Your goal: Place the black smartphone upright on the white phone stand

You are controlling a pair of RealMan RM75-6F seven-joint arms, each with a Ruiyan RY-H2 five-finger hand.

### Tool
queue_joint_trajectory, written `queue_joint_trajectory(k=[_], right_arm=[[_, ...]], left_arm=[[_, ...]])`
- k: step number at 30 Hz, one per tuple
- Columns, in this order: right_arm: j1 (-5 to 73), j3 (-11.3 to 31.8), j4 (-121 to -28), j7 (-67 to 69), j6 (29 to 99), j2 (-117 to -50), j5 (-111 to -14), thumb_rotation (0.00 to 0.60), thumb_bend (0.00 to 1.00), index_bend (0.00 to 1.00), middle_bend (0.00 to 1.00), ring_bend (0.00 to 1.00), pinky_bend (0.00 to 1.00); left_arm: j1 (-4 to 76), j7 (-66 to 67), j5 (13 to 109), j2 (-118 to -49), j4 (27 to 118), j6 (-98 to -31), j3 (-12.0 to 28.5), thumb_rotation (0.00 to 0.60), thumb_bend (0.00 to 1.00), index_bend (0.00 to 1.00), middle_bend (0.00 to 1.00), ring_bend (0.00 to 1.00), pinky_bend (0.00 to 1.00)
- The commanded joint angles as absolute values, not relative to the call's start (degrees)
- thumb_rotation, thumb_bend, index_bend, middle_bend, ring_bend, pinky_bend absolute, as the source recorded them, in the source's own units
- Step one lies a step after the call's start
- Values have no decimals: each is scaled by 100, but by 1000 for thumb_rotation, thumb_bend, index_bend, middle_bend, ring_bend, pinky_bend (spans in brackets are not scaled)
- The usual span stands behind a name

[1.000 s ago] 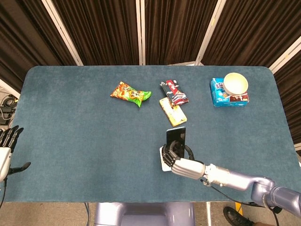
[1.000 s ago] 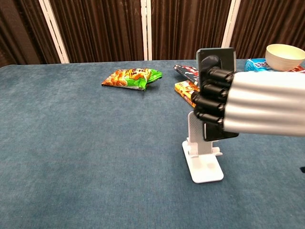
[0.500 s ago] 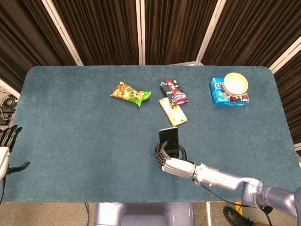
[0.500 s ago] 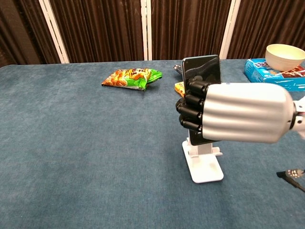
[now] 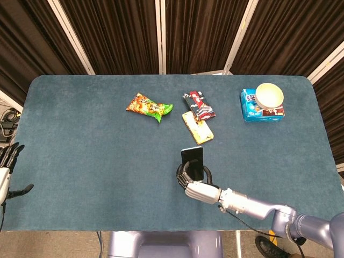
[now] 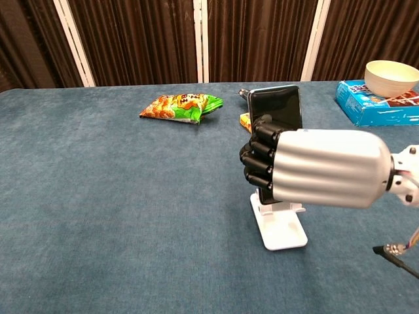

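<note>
My right hand (image 6: 308, 167) (image 5: 196, 183) grips the black smartphone (image 6: 277, 108) (image 5: 192, 158) upright, fingers wrapped around its lower half. The phone's bottom edge sits low at the white phone stand (image 6: 283, 226), whose base shows under the hand in the chest view. The hand covers the stand's back rest, so I cannot tell whether the phone rests in it. In the head view the stand is hidden behind the hand. My left hand (image 5: 6, 172) hangs open at the table's far left edge, holding nothing.
A green and orange snack bag (image 5: 150, 106) (image 6: 179, 106) lies at the back centre. Behind the phone lie a red-black packet (image 5: 199, 105) and a yellow box (image 5: 197, 127). A white bowl (image 5: 269, 95) (image 6: 391, 77) sits on a blue box (image 5: 250, 107) at the back right.
My right hand has shifted left with the phone and lowered it toward the stand, the phone turning to stand straighter. My left hand has barely moved.
</note>
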State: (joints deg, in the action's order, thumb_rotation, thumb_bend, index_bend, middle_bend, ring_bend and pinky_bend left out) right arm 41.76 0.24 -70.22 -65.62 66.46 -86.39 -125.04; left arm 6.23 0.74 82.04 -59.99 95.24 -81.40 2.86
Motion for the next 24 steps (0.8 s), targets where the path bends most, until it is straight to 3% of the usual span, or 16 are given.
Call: queue_joint_trajectory(k=[1,10,12,15,17,19,24], right_arm=[[4146,7,-6971,-6618,6618,-8694,-12494,600,458,577,564,430,429],[4076,-83,-6858,-6577,6667,-8820,-12480,600,453,549,534,417,423],[4065,-85,-6848,-6560,6678,-8829,-12464,600,443,453,447,372,387],[4019,-62,-6849,-6585,6674,-8829,-12390,600,408,153,167,143,222],[3914,7,-6873,-6727,6685,-8838,-12256,600,385,39,52,34,126],[3824,36,-6925,-6817,6742,-8827,-12182,600,363,2,6,1,73],[3709,21,-6982,-6785,6941,-8780,-12158,600,324,0,0,0,66]], left_arm=[[625,66,8200,-5994,9522,-8139,290,600,0,0,0,0,0],[637,69,8183,-5995,9514,-8109,289,600,0,0,0,0,0],[639,73,8182,-5995,9515,-8107,289,600,0,0,0,0,0],[640,86,8179,-5999,9512,-8104,288,600,0,0,0,0,0],[642,88,8176,-6001,9513,-8100,288,600,0,0,0,0,0],[645,99,8175,-6005,9511,-8093,285,600,0,0,0,0,0],[650,112,8192,-6008,9520,-8085,273,600,0,0,0,0,0]])
